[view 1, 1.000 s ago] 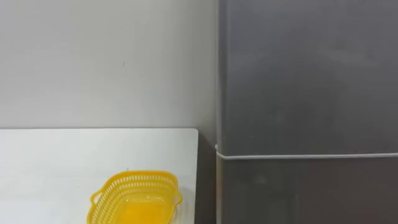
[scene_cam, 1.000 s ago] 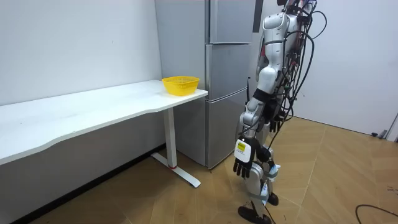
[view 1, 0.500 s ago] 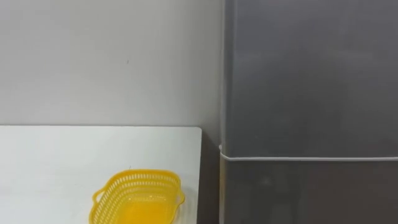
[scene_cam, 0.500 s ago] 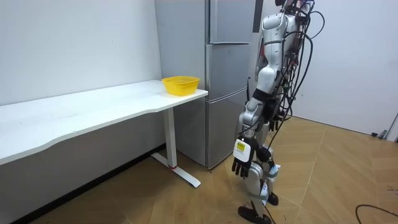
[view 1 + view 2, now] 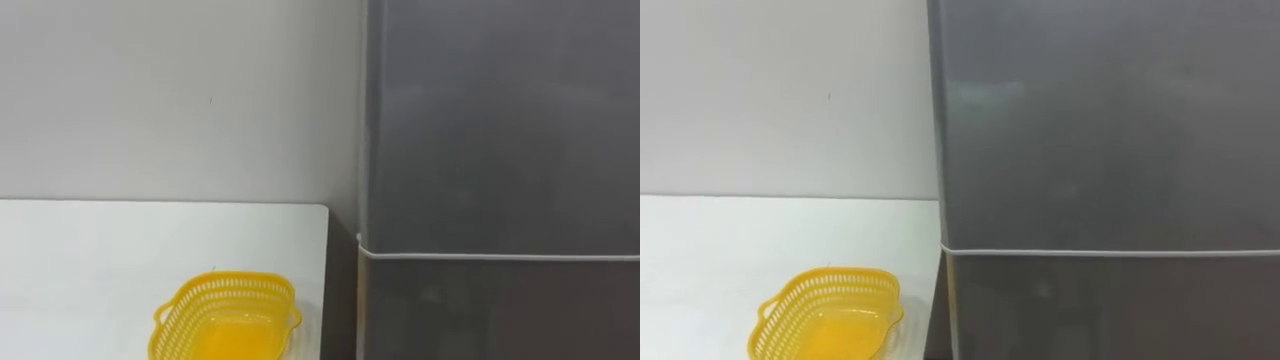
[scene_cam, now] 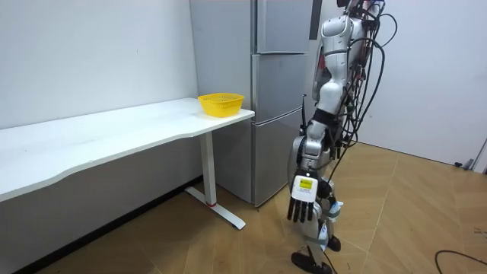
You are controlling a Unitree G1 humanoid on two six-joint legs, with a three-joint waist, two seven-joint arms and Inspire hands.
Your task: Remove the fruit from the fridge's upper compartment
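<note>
The grey fridge [image 6: 281, 84] stands right in front of me with its doors shut. In the eye views its upper door [image 5: 500, 120] takes up the right side, and a pale seam divides it from the door below [image 5: 1110, 305]. My left hand [image 6: 302, 204] hangs low beside my leg in the room view, fingers straight and holding nothing. I stand upright about a step from the fridge, facing it.
A white table [image 5: 100, 250] runs along the wall to the left of the fridge. On its near corner by the fridge sits a yellow mesh basket [image 5: 225, 318] with nothing in it. Wooden floor lies open behind me [image 6: 411, 221].
My left hand has swung slightly toward the room view's right and hangs at the same height. The eye view has shifted slightly; fridge and basket stay put.
</note>
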